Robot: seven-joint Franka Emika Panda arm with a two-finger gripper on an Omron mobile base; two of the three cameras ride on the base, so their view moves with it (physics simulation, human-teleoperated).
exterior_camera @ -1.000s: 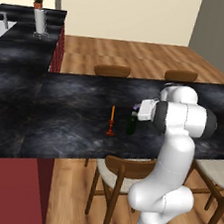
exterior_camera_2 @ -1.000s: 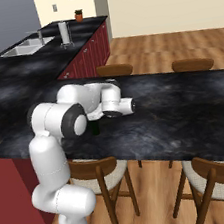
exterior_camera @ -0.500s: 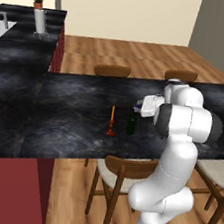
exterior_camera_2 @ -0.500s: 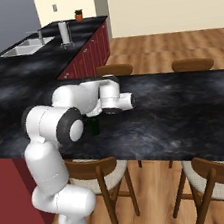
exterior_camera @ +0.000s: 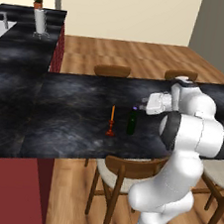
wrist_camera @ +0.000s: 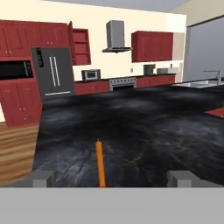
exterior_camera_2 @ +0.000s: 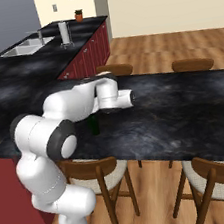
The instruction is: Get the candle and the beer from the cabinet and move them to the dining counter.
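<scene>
The orange candle [exterior_camera: 112, 120] stands upright in its dark red holder on the black dining counter [exterior_camera: 62, 122], with the dark beer [exterior_camera: 132, 120] bottle upright just right of it. My gripper [exterior_camera: 144, 107] hovers open just above and to the right of the beer's purple cap, holding nothing. From the right base view the beer [exterior_camera_2: 93, 124] peeks out behind my forearm, and the gripper [exterior_camera_2: 133, 97] points away over the dining counter [exterior_camera_2: 184, 109]. Through the hand view the candle [wrist_camera: 101, 162] rises between my spread fingertips [wrist_camera: 41, 177], and the cabinet [wrist_camera: 81, 46] hangs open on the far wall.
Wooden chairs [exterior_camera: 126, 172] are tucked under the counter's near edge, with more chairs [exterior_camera: 112, 70] on the far side. A red-fronted worktop with a sink [exterior_camera_2: 24, 45] and a paper-towel holder [exterior_camera: 40, 23] runs off to the left. A fridge [wrist_camera: 53, 72] stands by the far cabinets.
My hand has lifted slightly and drawn back from the beer while the elbow swung round. Candle and beer have stayed put, and the jaws have stayed open.
</scene>
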